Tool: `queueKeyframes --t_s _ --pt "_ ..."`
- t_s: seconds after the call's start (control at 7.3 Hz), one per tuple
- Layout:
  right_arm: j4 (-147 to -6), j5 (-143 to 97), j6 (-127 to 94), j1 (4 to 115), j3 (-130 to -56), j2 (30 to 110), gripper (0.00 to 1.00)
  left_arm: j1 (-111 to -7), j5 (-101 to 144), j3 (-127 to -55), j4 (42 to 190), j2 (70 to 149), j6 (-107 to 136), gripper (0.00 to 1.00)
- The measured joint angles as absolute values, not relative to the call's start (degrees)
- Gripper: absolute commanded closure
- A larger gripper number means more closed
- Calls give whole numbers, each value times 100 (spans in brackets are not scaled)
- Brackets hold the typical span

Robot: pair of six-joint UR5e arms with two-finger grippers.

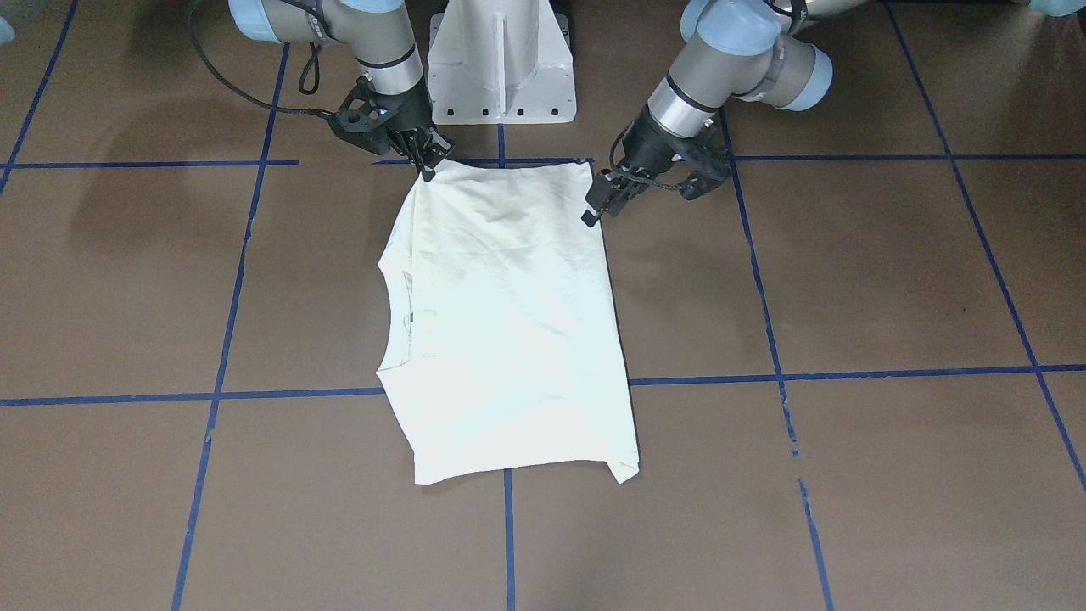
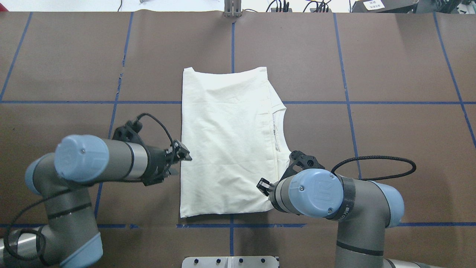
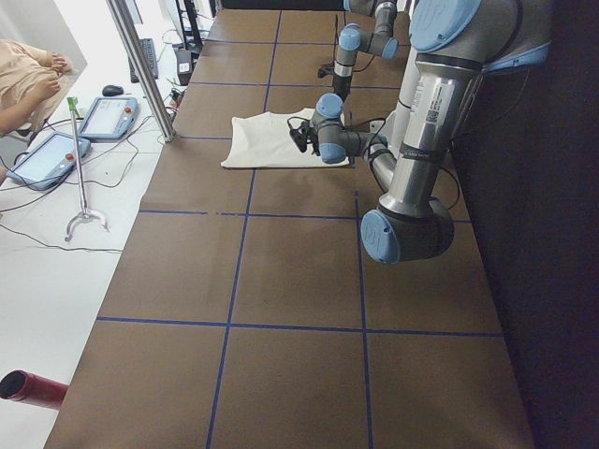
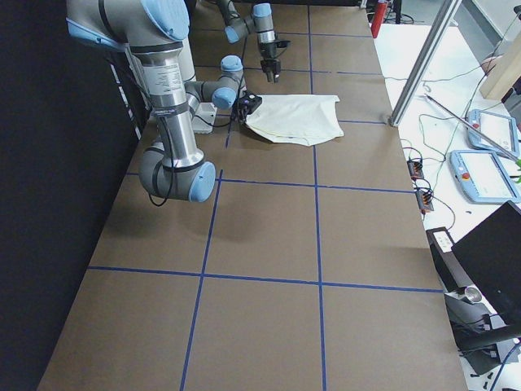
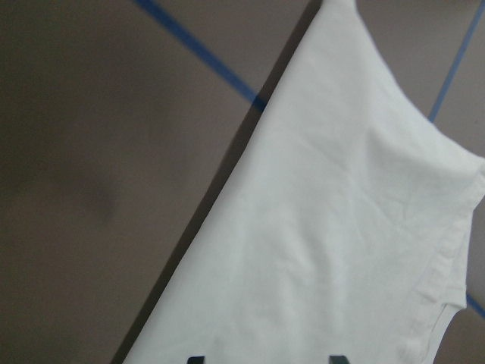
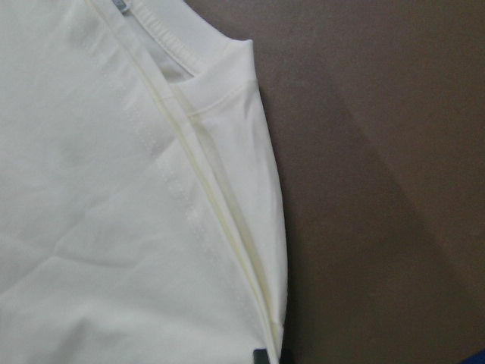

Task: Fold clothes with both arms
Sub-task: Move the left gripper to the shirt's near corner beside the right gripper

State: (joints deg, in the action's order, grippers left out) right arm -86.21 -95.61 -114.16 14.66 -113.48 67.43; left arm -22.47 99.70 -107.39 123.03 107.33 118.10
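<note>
T-shirt point(image 1: 509, 322) lies folded plain-side up; right end effector point(image 1: 427, 165) pinches its corner, left end effector point(image 1: 596, 206) spread apart.

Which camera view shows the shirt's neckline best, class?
Exterior front-facing: the neckline shows as one whole curve on the flat shirt, nothing covering it. Overhead shows it too, with the right arm close by. The right wrist view gives only a close-up part; the side views show it tiny; the left wrist view misses it.

Brown table point(image 1: 891, 271), blue tape grid point(image 1: 848, 374), under both grippers. White pedestal base point(image 1: 501, 68) behind and between left gripper point(image 1: 598, 206) and right gripper point(image 1: 428, 165). Aluminium post point(image 4: 421, 65) and teach pendants point(image 4: 487, 175) off table, well beyond fingertips.
</note>
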Motion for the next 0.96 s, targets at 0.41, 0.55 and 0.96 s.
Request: queueKeyframes --t_s 0.41,0.55,0.96 --pt "-8614 -9579 -11417 1459 -11347 6748 100 -1420 9476 -10844 11751 10699 12238 39" --pt "-8614 -9580 -11417 1459 -11344 6747 100 -1337 9457 -10916 11628 10697 12300 39" --pt "-8613 -9580 -11417 1453 -11339 6740 100 -1191 9443 -10980 11217 10696 12424 48"
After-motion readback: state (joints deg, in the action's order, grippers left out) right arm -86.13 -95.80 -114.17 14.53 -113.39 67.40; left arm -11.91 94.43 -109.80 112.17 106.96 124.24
